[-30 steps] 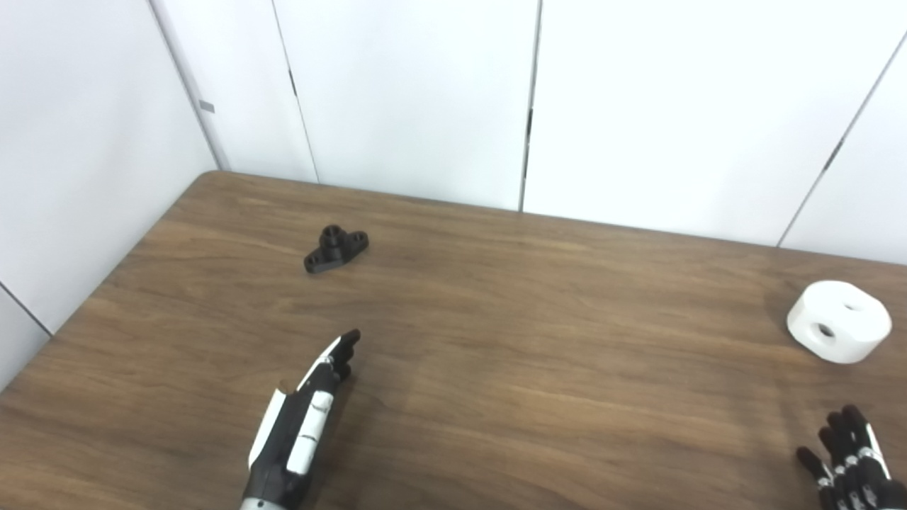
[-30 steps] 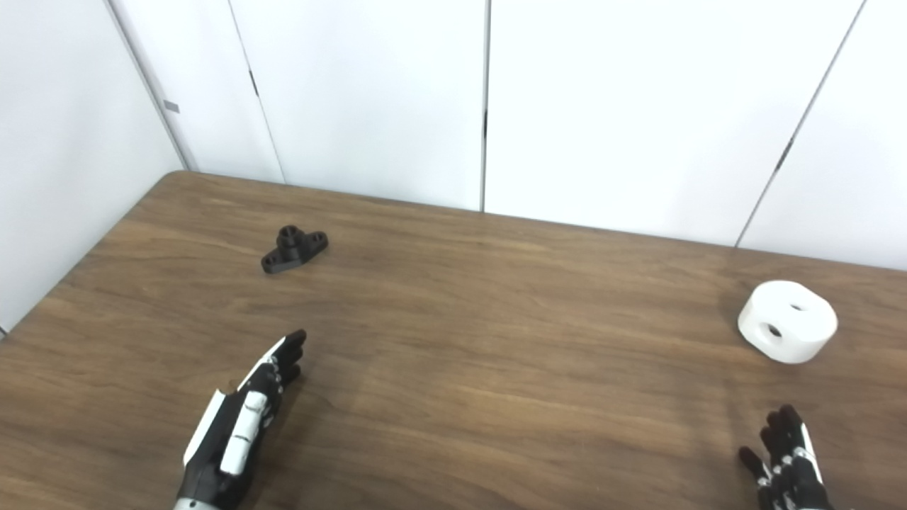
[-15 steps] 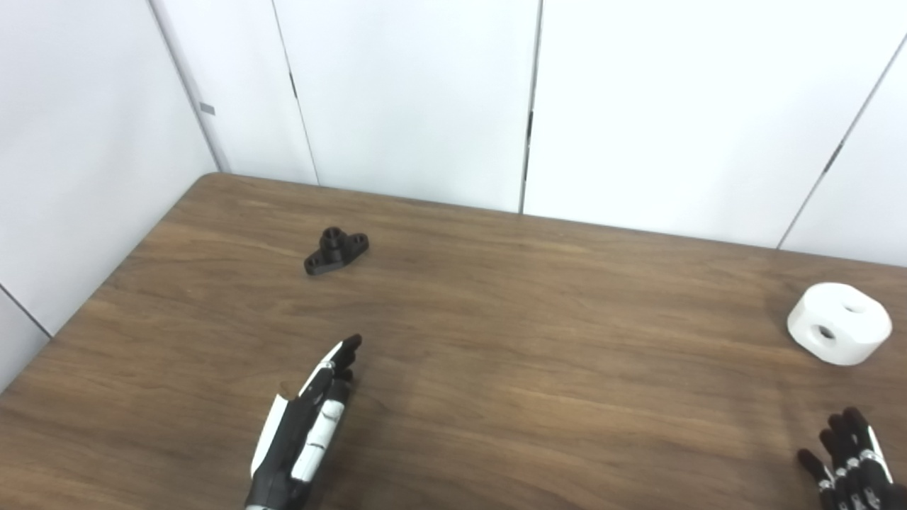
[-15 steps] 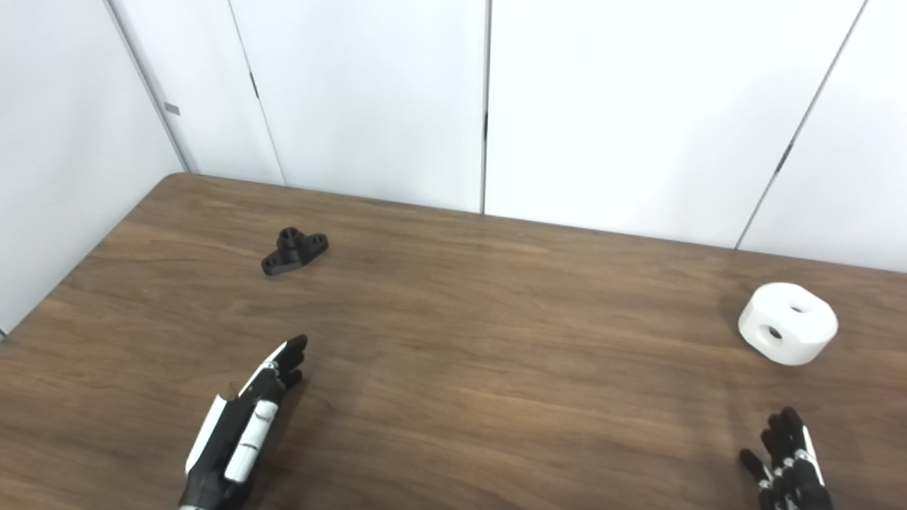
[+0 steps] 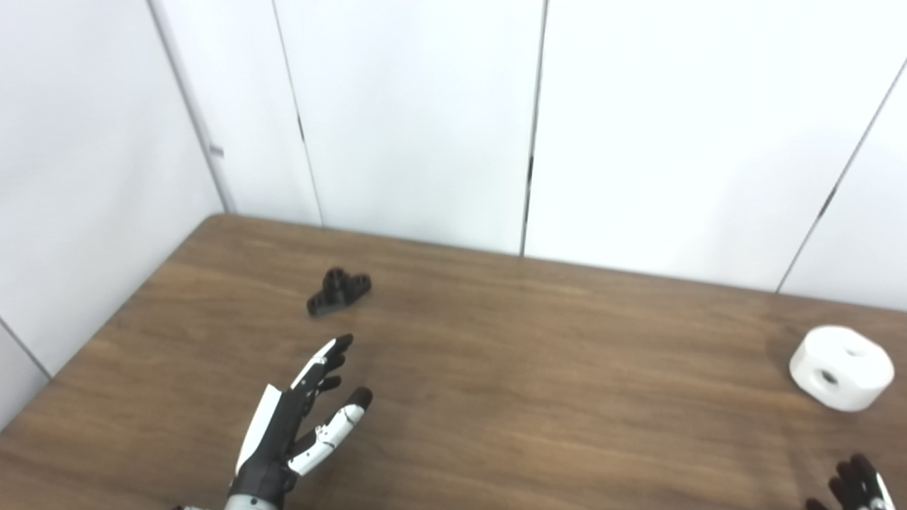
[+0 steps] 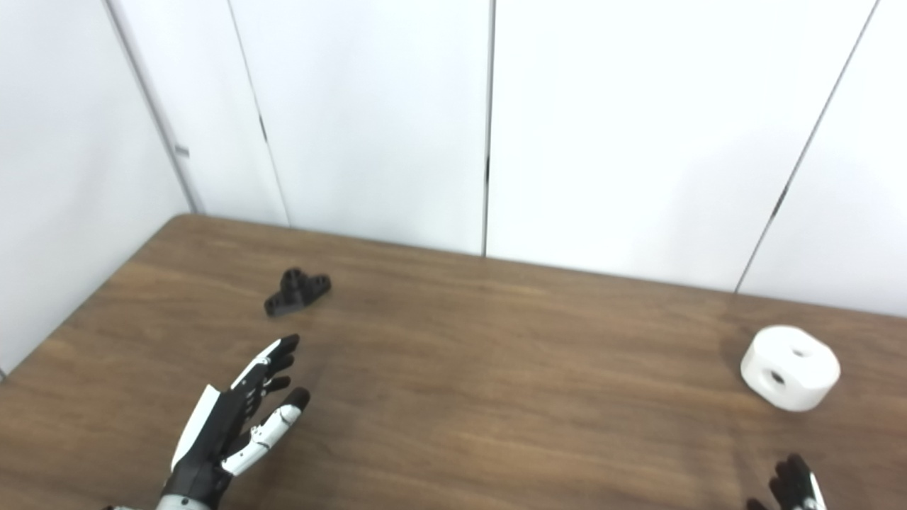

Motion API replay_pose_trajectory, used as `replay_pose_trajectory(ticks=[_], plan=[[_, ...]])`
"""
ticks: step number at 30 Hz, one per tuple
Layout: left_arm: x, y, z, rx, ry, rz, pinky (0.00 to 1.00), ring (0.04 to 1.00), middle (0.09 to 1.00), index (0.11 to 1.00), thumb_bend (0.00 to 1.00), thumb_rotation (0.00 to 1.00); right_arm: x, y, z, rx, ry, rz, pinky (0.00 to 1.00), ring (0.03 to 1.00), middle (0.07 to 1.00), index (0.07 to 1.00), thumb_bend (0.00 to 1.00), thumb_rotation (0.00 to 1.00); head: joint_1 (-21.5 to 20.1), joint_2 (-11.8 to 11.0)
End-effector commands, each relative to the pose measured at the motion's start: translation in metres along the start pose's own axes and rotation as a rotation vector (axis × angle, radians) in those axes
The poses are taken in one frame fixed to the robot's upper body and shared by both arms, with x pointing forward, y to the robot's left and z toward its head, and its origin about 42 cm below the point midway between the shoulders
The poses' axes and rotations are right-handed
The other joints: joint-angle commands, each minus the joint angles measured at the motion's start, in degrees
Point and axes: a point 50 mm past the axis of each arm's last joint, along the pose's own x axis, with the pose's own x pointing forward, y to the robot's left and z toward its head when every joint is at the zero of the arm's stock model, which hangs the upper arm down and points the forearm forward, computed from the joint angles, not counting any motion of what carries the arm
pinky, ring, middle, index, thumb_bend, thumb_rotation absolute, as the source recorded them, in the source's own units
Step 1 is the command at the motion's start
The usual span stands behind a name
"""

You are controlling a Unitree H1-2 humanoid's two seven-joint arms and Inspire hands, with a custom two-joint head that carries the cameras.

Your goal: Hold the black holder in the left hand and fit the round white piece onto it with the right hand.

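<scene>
**While both parts lie untouched, nothing of the fit is done yet**

From the left eye view, the black holder (image 5: 339,291) sits alone on the wooden table (image 5: 538,397), toward the far left corner; the left hand (image 5: 297,425) hovers nearer the camera, fingers spread and thumb swung out, gripping nothing; clear wood shows between its fingertips and the holder, so no grasp yet; over at the far right, the round white piece (image 5: 841,367) rests flat on the table, one hole facing up and one in its side wall; the right hand (image 5: 857,485) barely pokes in at the bottom corner, only dark fingertips showing, and I cannot tell how far open it is; it holds nothing that I can see, and it is apart from the white piece.

Switching to the right eye view, same story; holder far left, open left hand below it and short of it; white piece by the right edge, well apart from the holder, with most of the table's width between them; right hand again just a sliver at the bottom edge.

By my reading, the task is at its very start; still to come are the left hand's pickup, the right hand's pickup, then bringing the two together and seating the white piece on the holder.
</scene>
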Motion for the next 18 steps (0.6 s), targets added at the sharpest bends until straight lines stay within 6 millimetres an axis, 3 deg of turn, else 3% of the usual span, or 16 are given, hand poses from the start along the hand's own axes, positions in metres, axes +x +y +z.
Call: replay_pose_trajectory(ticks=[1, 10, 13, 18], plan=[[0.009, 0.009, 0.008, 0.018, -0.042, 0.019, 0.85, 0.921, 0.948, 0.920, 0.63, 0.56, -0.005, -0.003, -0.014, 0.005, 0.050, -0.010, 1.00, 1.000, 1.000, 1.000, 0.61, 1.00, 0.0, 0.1], [0.040, 0.025, 0.021, 0.034, -0.061, 0.093, 0.79, 0.897, 0.952, 0.905, 0.71, 0.26, -0.004, -0.001, -0.014, 0.009, 0.059, -0.016, 1.00, 1.000, 1.000, 1.000, 0.58, 1.00, -0.3, 0.2], [0.049, 0.031, 0.022, 0.098, -0.054, 0.122, 0.77, 0.892, 0.945, 0.901, 0.73, 0.28, -0.004, 0.000, -0.013, 0.009, 0.054, -0.016, 1.00, 1.000, 1.000, 1.000, 0.56, 1.00, -0.4, 0.3], [0.065, 0.041, 0.021, 0.151, -0.045, 0.162, 0.91, 0.965, 0.960, 0.896, 0.77, 0.31, -0.004, 0.000, -0.014, 0.002, 0.049, -0.016, 1.00, 1.000, 1.000, 1.000, 0.55, 1.00, -0.7, 0.5]])
